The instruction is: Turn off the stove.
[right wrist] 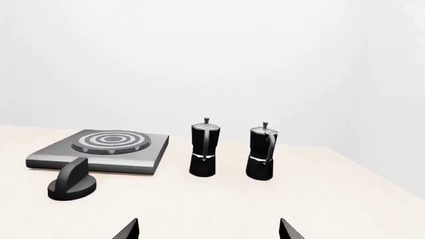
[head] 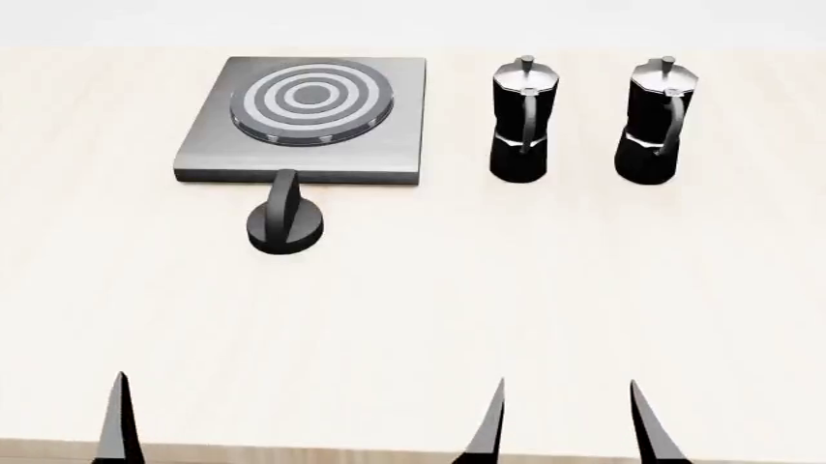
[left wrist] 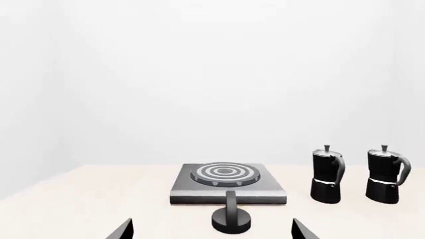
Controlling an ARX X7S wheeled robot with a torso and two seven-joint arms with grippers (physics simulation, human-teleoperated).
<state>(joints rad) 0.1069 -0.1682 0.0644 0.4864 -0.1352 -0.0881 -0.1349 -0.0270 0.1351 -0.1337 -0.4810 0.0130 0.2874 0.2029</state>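
Observation:
The stove (head: pixel 309 116) is a flat grey metal slab with a round ringed burner, left of centre near the table's back in the head view. Its black ridged knob (head: pixel 284 224) lies on the table just in front of the slab. In the left wrist view the slab (left wrist: pixel 228 185) and the knob (left wrist: pixel 231 219) are straight ahead of my left gripper (left wrist: pixel 212 231), which is open and empty, short of the knob. One left fingertip (head: pixel 119 420) shows in the head view. My right gripper (head: pixel 568 425) is open and empty near the table's front edge, also seen in the right wrist view (right wrist: pixel 209 230).
Two black-and-silver moka pots (head: pixel 523 121) (head: pixel 652 121) stand upright to the right of the stove, also in the right wrist view (right wrist: pixel 204 149) (right wrist: pixel 262 152). The light table (head: pixel 413 319) stretches between the knob and my grippers. White walls stand behind.

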